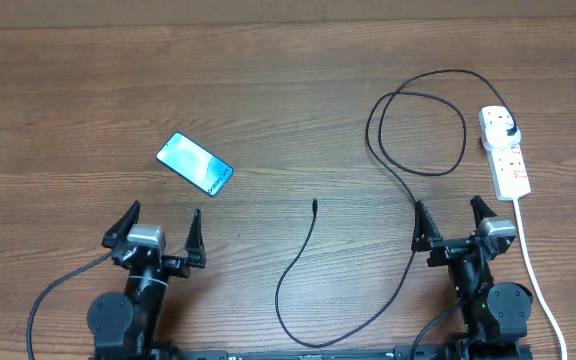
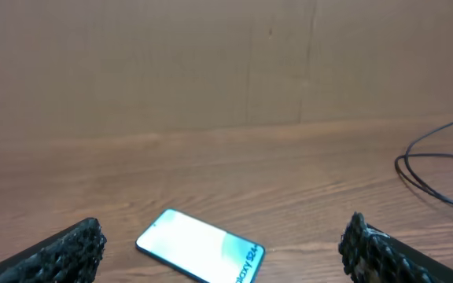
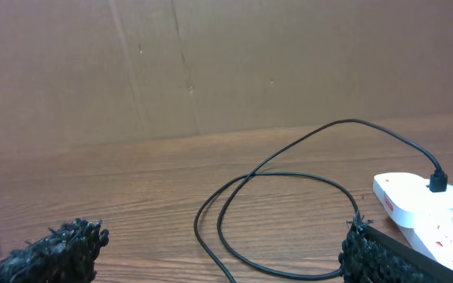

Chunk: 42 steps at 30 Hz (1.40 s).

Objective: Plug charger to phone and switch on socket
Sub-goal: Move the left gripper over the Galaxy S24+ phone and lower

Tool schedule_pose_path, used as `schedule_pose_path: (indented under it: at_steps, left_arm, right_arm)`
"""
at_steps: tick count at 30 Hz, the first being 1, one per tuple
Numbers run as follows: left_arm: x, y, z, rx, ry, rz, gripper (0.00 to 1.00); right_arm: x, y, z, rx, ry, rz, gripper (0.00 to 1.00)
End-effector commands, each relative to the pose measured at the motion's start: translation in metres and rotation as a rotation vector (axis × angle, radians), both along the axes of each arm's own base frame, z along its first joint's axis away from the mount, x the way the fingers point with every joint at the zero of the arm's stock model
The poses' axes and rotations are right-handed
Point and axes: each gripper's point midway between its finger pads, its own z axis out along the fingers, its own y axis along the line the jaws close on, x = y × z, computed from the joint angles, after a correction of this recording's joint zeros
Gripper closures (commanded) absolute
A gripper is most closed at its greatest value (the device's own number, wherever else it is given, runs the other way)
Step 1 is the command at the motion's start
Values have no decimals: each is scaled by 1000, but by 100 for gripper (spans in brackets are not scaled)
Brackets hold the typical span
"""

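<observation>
The phone (image 1: 195, 163) lies flat on the table at the left, its light blue screen up; it also shows in the left wrist view (image 2: 201, 247). The charger cable (image 1: 308, 240) runs from its free tip at the table's middle, loops at the right (image 3: 289, 177), and ends in a black plug (image 1: 509, 130) seated in the white socket strip (image 1: 509, 160), also seen in the right wrist view (image 3: 427, 206). My left gripper (image 1: 161, 228) is open and empty just in front of the phone. My right gripper (image 1: 452, 222) is open and empty, left of the strip's near end.
The strip's white cord (image 1: 538, 280) runs down the right side past my right arm. A brown cardboard wall (image 2: 211, 63) stands at the table's far edge. The cable's lower loop (image 1: 348, 330) lies between the two arm bases.
</observation>
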Motion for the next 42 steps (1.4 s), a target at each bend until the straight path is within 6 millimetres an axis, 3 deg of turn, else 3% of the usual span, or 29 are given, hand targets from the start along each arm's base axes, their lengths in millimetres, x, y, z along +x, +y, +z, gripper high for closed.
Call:
schedule_pose_path:
  at_steps: [1, 11, 22, 34, 42]
  left_arm:
    - [7, 4, 3, -39, 54, 22, 0]
    - [44, 4, 21, -55, 212, 7, 0]
    - [83, 1, 4, -90, 484, -18, 0]
    - [82, 9, -10, -169, 570, 62, 0]
    - [107, 26, -9, -315, 714, 231, 0]
  right_arm:
    - [0, -1, -2, 7, -2, -9, 0]
    - [0, -1, -2, 7, -2, -9, 0]
    - [0, -1, -2, 7, -2, -9, 0]
    - [0, -1, -2, 7, -2, -9, 0]
    - [0, -1, -2, 7, -2, -9, 0]
